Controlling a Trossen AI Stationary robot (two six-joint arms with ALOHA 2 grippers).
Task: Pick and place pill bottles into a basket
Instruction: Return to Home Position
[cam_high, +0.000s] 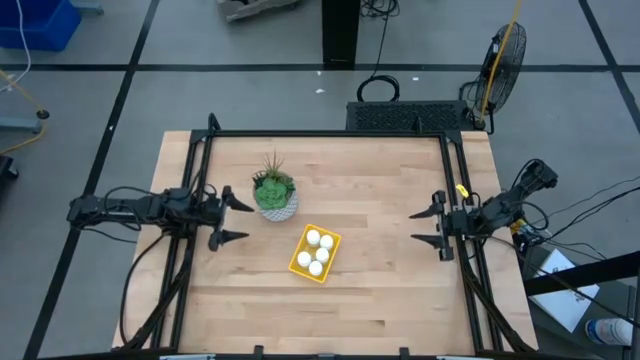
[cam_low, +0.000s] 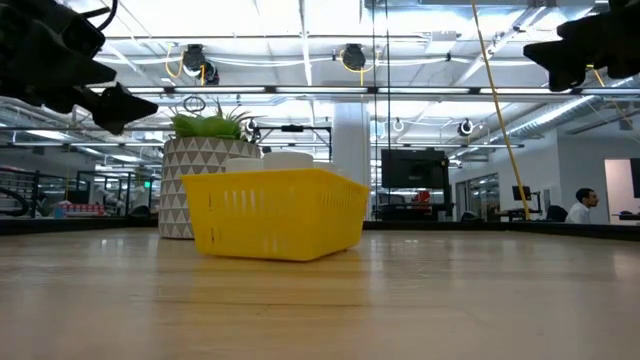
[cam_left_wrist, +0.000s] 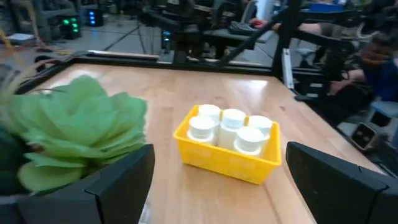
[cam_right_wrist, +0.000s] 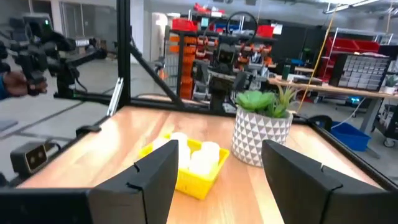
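1. The left gripper (cam_high: 238, 221) gaped wide and empty beside the plant pot (cam_high: 277, 206).
2. The right gripper (cam_high: 418, 226) was part open and empty.
3. The pill bottles (cam_high: 316, 253) stood upright in the basket (cam_high: 296, 258), which lay diagonally between the grippers.

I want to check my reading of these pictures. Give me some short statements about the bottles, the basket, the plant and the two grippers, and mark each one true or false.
1. Five pill bottles stand inside the yellow basket. True.
2. The left gripper holds a bottle. False: it is open and empty, beside the plant pot.
3. The right gripper is part open, at the right side of the table. True.
4. The plant pot stands inside the basket. False: it stands on the table, next to the basket.
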